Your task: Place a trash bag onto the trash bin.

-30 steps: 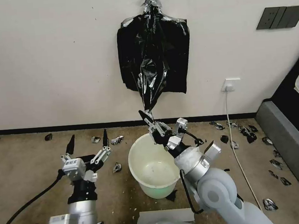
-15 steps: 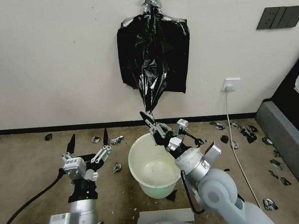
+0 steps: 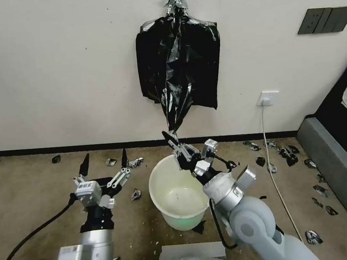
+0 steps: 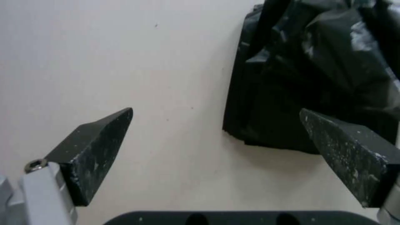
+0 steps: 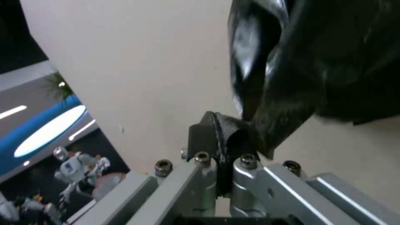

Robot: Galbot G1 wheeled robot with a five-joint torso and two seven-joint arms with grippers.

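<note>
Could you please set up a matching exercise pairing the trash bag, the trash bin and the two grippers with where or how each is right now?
Things:
1. trash bag
2. trash bin
3. left gripper
4. right gripper

States:
A. open, holding nothing, raised over the floor left of the bin
B. standing on the floor, unlined
C. shut on the bag's lower tip, above the bin's far rim
D. hanging in front of the flat bundle of bags on the wall

Pairs: 1-D, 2-B, 3-A, 4-C
</note>
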